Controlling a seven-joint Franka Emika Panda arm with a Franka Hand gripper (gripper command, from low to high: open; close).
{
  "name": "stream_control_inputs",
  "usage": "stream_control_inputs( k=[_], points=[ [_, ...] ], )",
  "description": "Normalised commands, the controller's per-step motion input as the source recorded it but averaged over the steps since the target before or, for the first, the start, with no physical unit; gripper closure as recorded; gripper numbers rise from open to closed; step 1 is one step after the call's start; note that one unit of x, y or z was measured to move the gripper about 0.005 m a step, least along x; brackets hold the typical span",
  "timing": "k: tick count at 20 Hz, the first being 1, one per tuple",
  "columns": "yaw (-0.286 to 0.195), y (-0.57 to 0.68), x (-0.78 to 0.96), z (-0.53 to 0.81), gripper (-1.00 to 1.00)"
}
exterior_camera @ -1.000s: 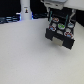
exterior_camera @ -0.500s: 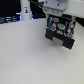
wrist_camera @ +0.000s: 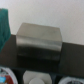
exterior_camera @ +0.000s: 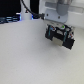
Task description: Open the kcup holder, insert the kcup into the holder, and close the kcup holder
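One Panda arm hangs over a pale counter (exterior_camera: 25, 57), its hand (exterior_camera: 59, 36) sitting low at the back, toward the exterior view's right. A small green patch shows at the hand's tip in that view, w/ white beside it; the frame is too soft to say for sure what this is, or whether the fingers are clamped on anything, so the hand's state can't be told.

Wrist view: the kcup holder (wrist_camera: 39, 44) fills the middle of the frame, a dark boxy unit w/ a grey, glossy upper face. Its front face reads as plain dark; handle slots and pod tray can't be made out through the blur. At the near edge of the same view, close under the hand, sit three round blurred shapes: a white disc w/ red and dark marks (wrist_camera: 6, 77), a plain white cup-like form (wrist_camera: 34, 79) and another white disc. A teal finger of the hand shows to one side of the holder. Background of the exterior view: dark clutter w/ a blue glow (exterior_camera: 31, 16).
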Motion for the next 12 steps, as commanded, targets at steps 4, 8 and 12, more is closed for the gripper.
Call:
stream_control_inputs(
  k=[4, 8, 12],
  points=[
    [0.132, 0.36, -0.25, -0.24, -1.00],
    [0.166, 0.36, -0.33, -0.14, -1.00],
    [0.164, 0.36, -0.43, -0.08, -1.00]
  ],
)
